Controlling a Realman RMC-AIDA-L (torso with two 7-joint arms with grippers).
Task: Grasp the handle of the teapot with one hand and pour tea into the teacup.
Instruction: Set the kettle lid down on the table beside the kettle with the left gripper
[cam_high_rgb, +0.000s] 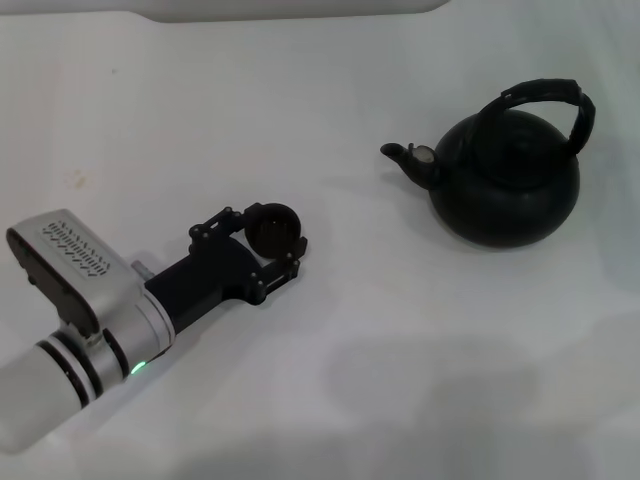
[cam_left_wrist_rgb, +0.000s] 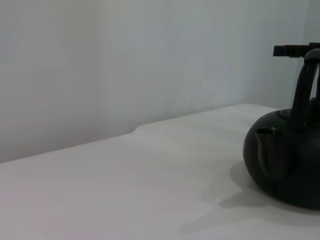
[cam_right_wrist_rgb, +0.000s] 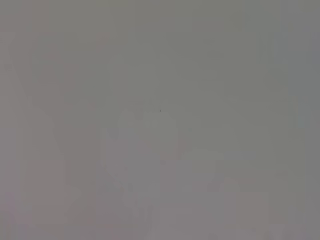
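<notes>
The teapot (cam_high_rgb: 505, 180) sits on the white counter (cam_high_rgb: 330, 90), well away from the left claw (cam_high_rgb: 272, 240), off to that claw's right & a bit farther from the robot. It's big, round & black. It stands straight up. Its short spout (cam_high_rgb: 405, 157) points back toward the left claw's side. The handle (cam_high_rgb: 548, 98) is a thick black hoop that goes up & over the top of the pot. Nothing is touching the handle.

The left claw is low over the counter on the left side. The teacup (cam_high_rgb: 272, 226), small, round & dark, sits right between its two fingers (cam_high_rgb: 215, 228). The fingers are on both sides of the cup, close round it, so the claw looks shut on the cup, w/ the cup's open top showing. Behind the claw is the grey & white wrist (cam_high_rgb: 70, 270) w/ little slots on it, & a tiny green light (cam_high_rgb: 136, 367) glows there.

In the left wrist view the teapot (cam_left_wrist_rgb: 287, 160) is over at one edge, w/ its spout (cam_left_wrist_rgb: 267, 152) facing the camera & the handle (cam_left_wrist_rgb: 305, 85) going up tall. A grey shadow lies on the counter (cam_left_wrist_rgb: 125, 190) by the pot. A plain pale wall (cam_left_wrist_rgb: 125, 65) is behind it.

Only the right claw's black fingertips can be seen, at the right edge of the left wrist view. The right wrist view is just plain grey.
</notes>
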